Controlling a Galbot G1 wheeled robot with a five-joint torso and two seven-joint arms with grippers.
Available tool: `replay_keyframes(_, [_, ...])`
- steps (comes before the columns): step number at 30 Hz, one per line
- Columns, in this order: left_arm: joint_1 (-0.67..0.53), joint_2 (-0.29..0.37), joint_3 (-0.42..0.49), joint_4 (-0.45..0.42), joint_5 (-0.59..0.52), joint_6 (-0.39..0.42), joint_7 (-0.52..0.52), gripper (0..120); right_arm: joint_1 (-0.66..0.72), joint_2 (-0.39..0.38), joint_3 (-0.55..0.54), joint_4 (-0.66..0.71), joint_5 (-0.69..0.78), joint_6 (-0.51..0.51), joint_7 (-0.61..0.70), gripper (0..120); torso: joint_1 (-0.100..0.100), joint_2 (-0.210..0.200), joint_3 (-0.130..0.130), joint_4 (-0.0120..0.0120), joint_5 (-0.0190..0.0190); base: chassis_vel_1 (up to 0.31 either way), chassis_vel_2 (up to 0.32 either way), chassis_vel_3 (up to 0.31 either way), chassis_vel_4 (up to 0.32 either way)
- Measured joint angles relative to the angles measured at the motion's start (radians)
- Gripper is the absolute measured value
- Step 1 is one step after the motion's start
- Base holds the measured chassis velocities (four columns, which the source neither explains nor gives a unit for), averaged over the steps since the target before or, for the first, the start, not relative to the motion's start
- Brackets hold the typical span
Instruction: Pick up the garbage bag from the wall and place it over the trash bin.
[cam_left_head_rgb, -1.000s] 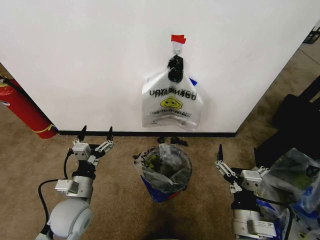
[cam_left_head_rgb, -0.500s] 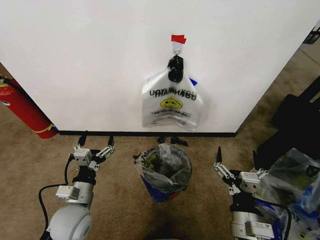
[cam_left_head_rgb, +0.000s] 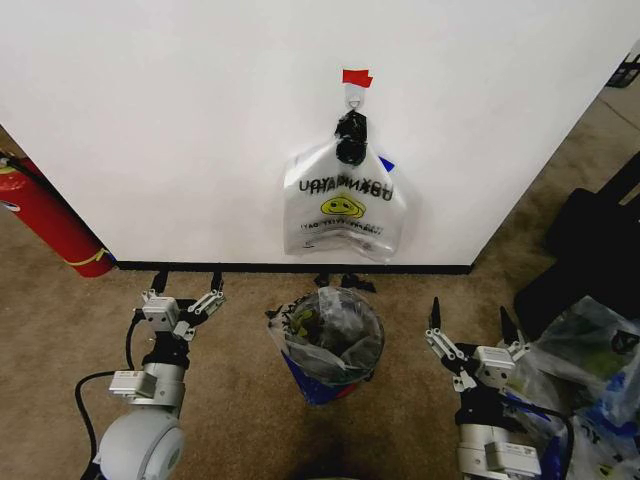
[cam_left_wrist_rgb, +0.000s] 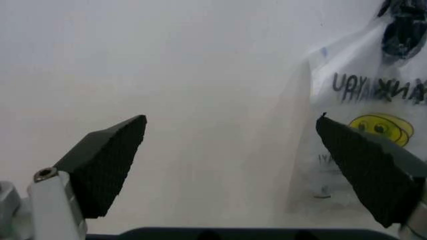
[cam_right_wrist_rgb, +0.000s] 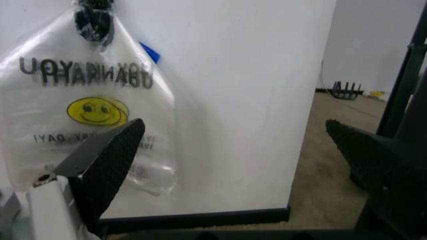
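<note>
Both grippers hovered high over the carpet with their fingers spread apart and nothing between them, the left gripper (cam_left_head_rgb: 185, 283) to the left of the trash bin (cam_left_head_rgb: 326, 341) and the right gripper (cam_left_head_rgb: 469, 320) to its right. Farther off, the garbage bag (cam_left_head_rgb: 343, 208) hung from the hook (cam_left_head_rgb: 354, 96) on the wall (cam_left_head_rgb: 180, 120), directly above the bin and well clear of both grippers. Compared with a second earlier, each gripper had sunk lower and nearer the robot, while bag and bin sat unchanged.
</note>
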Motion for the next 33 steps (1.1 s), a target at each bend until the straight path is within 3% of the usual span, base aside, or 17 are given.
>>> replay_keyframes(33, [0.014, -0.029, 0.027, 0.002, 0.009, 0.007, -0.003, 100, 0.031, -0.05, -0.007, -0.045, 0.029, -0.03, -0.017, 100, 0.0, 0.0, 0.0, 0.0001, 0.0001, 0.0, 0.0, 0.0, 0.0])
